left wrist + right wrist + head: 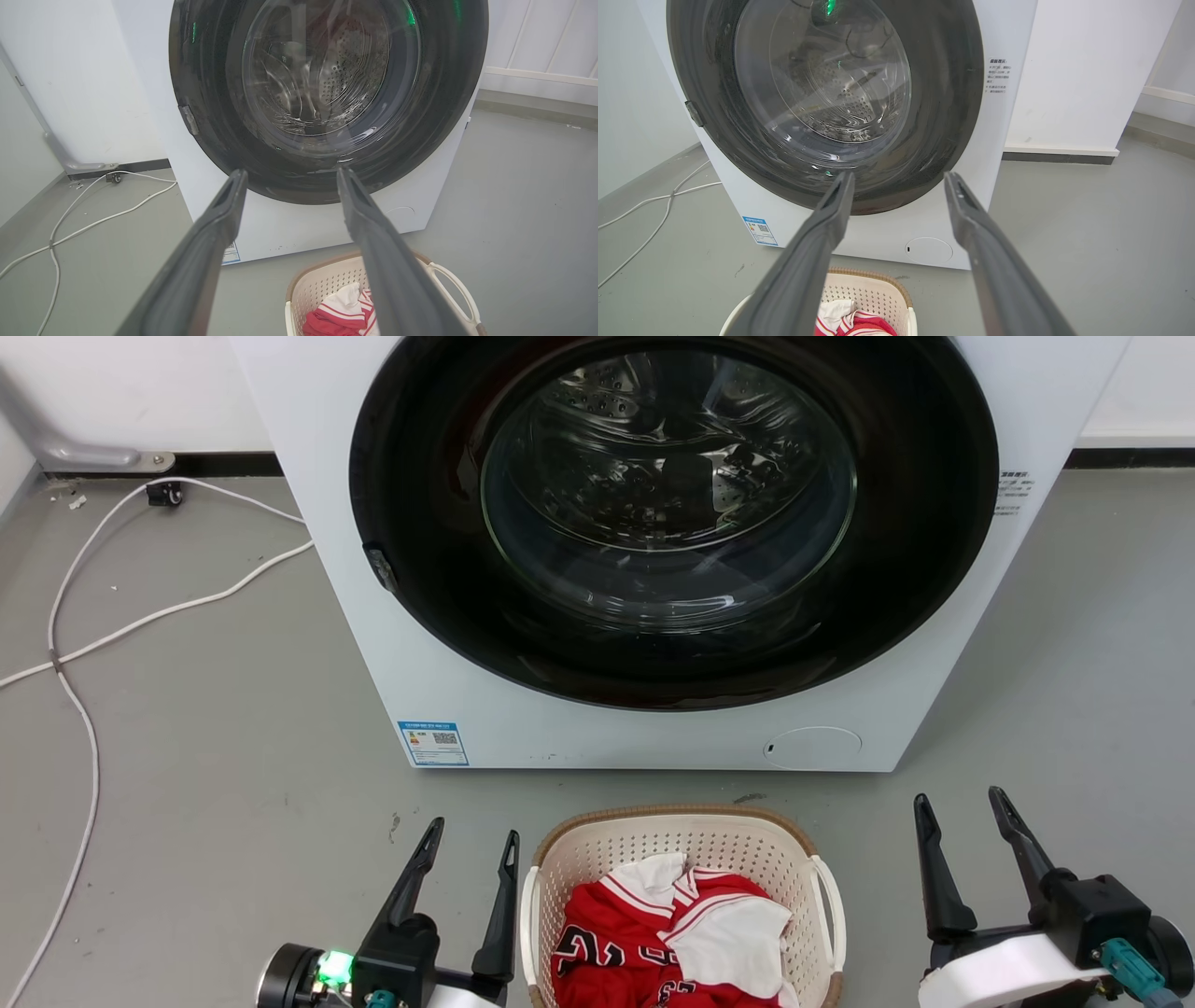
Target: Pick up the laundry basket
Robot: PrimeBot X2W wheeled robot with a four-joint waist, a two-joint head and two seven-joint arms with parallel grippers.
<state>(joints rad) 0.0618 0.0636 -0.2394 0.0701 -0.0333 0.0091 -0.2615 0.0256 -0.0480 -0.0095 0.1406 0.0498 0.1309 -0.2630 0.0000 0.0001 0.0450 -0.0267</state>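
The laundry basket (709, 845) is flanked on the floor (233, 756) by left gripper (473, 831) and right gripper (960, 797); both jaws are spread open, empty

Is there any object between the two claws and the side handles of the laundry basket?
Nothing visible. The left claw and the right claw, both open, flank the laundry basket, with only grey floor between each and the basket's white handles. The washing machine stands behind the basket, out of the way.
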